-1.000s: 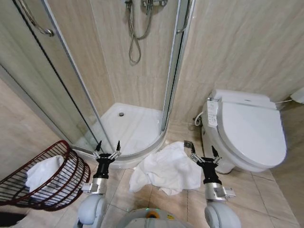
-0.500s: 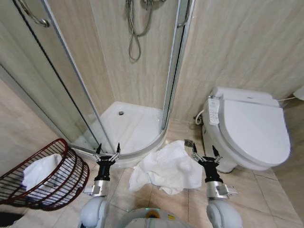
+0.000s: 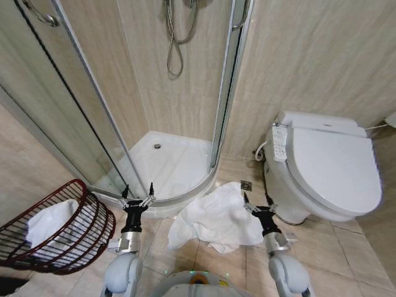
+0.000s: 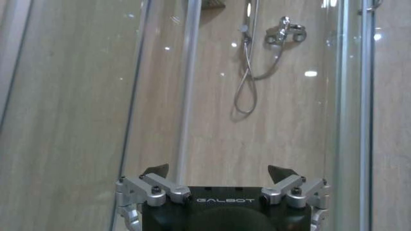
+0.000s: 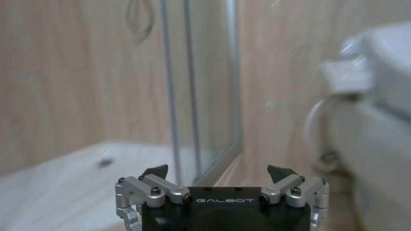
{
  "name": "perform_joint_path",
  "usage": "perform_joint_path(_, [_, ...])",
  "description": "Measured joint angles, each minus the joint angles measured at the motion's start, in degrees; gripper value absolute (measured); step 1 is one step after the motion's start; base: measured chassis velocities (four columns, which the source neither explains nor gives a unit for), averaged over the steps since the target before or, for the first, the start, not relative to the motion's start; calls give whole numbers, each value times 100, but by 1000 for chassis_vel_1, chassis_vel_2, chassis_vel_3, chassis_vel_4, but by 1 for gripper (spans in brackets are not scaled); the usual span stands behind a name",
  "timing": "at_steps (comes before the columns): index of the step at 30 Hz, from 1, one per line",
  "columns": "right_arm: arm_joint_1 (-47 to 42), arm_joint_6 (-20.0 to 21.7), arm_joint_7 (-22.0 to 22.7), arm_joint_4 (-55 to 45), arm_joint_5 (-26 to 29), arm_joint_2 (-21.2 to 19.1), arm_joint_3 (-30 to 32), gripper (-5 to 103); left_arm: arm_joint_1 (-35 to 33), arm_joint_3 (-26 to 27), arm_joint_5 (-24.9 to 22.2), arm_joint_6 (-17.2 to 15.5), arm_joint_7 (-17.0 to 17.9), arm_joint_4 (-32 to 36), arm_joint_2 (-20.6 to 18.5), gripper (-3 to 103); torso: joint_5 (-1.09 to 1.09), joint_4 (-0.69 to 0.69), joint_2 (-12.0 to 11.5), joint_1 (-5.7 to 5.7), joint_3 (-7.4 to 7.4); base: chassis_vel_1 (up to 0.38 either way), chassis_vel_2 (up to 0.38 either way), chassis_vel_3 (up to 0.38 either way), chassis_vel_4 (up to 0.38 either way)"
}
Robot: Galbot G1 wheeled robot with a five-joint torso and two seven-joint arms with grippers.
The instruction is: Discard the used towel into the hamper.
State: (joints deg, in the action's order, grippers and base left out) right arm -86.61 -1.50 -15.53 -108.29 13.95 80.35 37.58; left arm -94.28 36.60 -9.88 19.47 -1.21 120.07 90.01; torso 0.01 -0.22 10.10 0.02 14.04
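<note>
A crumpled white towel (image 3: 218,218) lies on the floor tiles between the shower tray and the toilet. The dark red-brown hamper (image 3: 91,234) stands upright at the lower left with a white cloth (image 3: 49,223) inside it. My left gripper (image 3: 137,193) points upward, open and empty, between hamper and towel. In the left wrist view the left gripper (image 4: 218,172) faces the shower wall. Open and empty too, my right gripper (image 3: 257,202) leans over the towel's right edge. The right wrist view has the right gripper (image 5: 218,172) facing the shower door frame.
A curved white shower tray (image 3: 170,164) with glass doors (image 3: 68,105) stands straight ahead. A white toilet (image 3: 328,170) with its lid down fills the right side. A small floor drain (image 3: 246,185) sits beside the toilet base. Beige tiled floor lies all round.
The view has shifted slightly, so the camera moved. My right gripper has tilted left and forward toward the towel's right edge. The left gripper holds its pose.
</note>
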Motion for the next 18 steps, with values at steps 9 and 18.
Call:
perform_joint_path(9, [919, 1297, -129, 955, 228, -682, -465, 100, -44, 51, 132, -225, 331, -89, -3, 100, -1, 2, 25, -1, 15, 0, 0, 0, 0])
perform_joint_path(18, [991, 1430, -1190, 1547, -318, -1745, -901, 100, -10, 50, 209, -305, 325, -37, 44, 100, -2, 0, 40, -1, 25, 0, 0, 0, 0])
